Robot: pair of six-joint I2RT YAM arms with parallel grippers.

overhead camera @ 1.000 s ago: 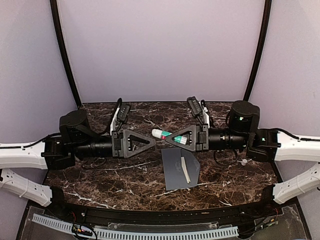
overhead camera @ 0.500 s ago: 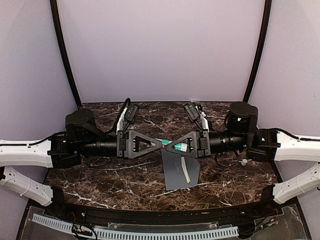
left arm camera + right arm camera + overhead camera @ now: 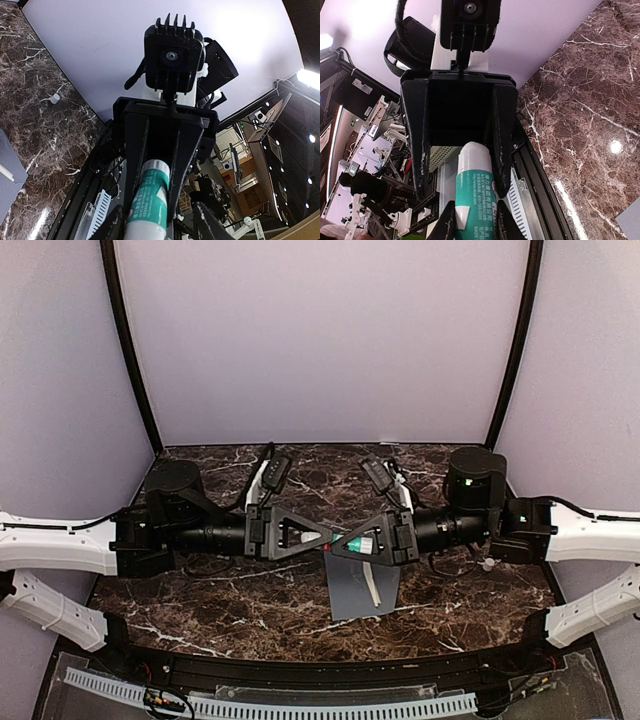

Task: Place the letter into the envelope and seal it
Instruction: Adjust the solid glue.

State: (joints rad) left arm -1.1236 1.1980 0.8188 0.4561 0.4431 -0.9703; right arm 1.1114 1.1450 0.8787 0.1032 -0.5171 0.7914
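Note:
The slate-grey envelope [image 3: 352, 592] lies flat on the marble table, a thin white strip [image 3: 371, 586] on it. The letter is out of view. Above the envelope's far edge my two grippers meet tip to tip. My right gripper [image 3: 340, 542] [image 3: 472, 222] is shut on a green-and-white glue stick [image 3: 358, 539] [image 3: 474, 195] [image 3: 150, 200]. My left gripper [image 3: 322, 537] [image 3: 160, 227] reaches around the stick's white end. Its jaws are still apart, one finger against the tube and the other with a gap. The envelope's corner also shows in the left wrist view [image 3: 7, 170] and the right wrist view [image 3: 631, 225].
A small white cap [image 3: 54, 98] [image 3: 488, 563] lies on the dark marble table [image 3: 250, 600] near the right arm. Purple walls and black poles [image 3: 130, 350] enclose the back and sides. A cable tray [image 3: 270, 705] runs along the near edge.
My left arm has moved right to the glue stick, and its jaws have narrowed around the white end. The right gripper has shifted slightly lower, still holding the stick.

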